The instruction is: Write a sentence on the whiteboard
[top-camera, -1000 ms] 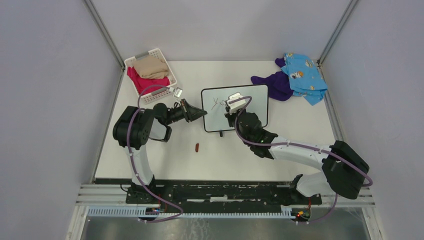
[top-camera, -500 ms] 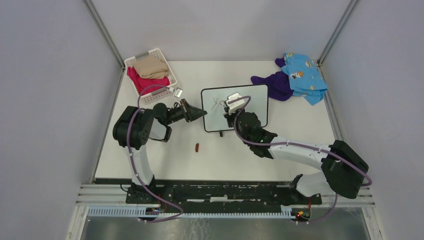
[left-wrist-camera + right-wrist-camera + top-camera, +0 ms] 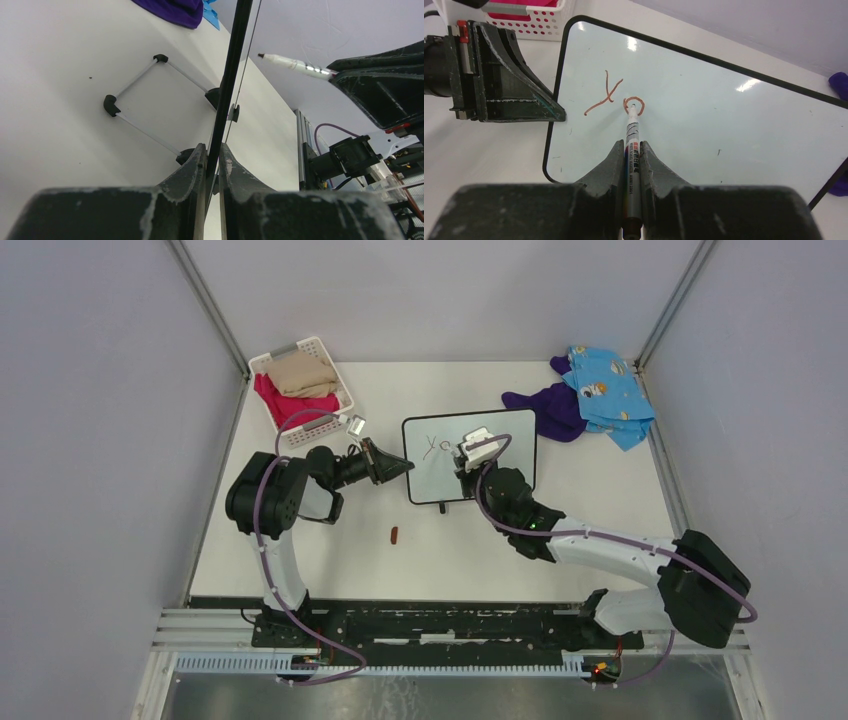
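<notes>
White tabletop (image 3: 450, 390): whiteboard (image 3: 724, 115) between left fingers (image 3: 192, 175), marker (image 3: 631, 135) between right fingers (image 3: 606, 165).

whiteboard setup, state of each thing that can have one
whiteboard: left edge clamped by the left gripper, mostly blank
sentence: only "yo" written, unfinished
marker: uncapped, held by the right gripper, tip at the "o"
left gripper: shut on the whiteboard
right gripper: shut on the marker
basket: filled with beige and pink cloth
small red piece: lying loose
</notes>
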You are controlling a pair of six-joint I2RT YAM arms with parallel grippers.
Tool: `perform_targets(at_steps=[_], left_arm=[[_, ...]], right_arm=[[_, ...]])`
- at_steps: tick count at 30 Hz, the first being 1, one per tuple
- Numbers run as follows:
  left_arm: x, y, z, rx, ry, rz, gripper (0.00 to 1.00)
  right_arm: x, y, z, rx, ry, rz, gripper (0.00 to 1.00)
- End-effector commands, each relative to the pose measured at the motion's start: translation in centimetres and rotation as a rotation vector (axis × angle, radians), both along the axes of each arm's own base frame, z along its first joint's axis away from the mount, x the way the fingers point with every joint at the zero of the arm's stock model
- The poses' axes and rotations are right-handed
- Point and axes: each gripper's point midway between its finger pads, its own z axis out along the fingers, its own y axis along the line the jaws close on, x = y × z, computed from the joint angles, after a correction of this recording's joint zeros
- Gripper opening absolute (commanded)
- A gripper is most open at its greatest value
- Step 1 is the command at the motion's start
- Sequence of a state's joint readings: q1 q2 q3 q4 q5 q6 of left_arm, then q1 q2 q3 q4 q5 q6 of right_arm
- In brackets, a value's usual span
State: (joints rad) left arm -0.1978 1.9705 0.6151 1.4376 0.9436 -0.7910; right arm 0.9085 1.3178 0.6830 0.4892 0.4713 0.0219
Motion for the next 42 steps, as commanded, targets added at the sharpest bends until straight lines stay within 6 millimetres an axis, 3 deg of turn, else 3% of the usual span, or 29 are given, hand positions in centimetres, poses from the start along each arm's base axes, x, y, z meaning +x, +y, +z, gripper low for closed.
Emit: perform_targets(at_steps=[1, 6, 21, 42], left_arm=[[0.2, 0.1, 0.1, 0.009, -0.054, -0.004, 0.14], [0.2, 0.1, 0.2, 0.009, -0.056, -0.005, 0.14], [0.3, 0.1, 0.2, 0.009, -0.057, -0.004, 0.14], [0.3, 0.1, 0.3, 0.009, -0.056, -0.004, 0.13]], right_arm=[[-0.2, -0.9, 3.5, 0.076, -0.071, -0.015, 0.0], [0.5, -1.6, 3.4, 0.035, -0.083, -0.046, 0.0], [1.6, -1.2, 2.7, 0.027, -0.067, -0.056, 0.0], [1.3, -2.2, -0.2, -0.016, -0.018, -0.071, 0.0]])
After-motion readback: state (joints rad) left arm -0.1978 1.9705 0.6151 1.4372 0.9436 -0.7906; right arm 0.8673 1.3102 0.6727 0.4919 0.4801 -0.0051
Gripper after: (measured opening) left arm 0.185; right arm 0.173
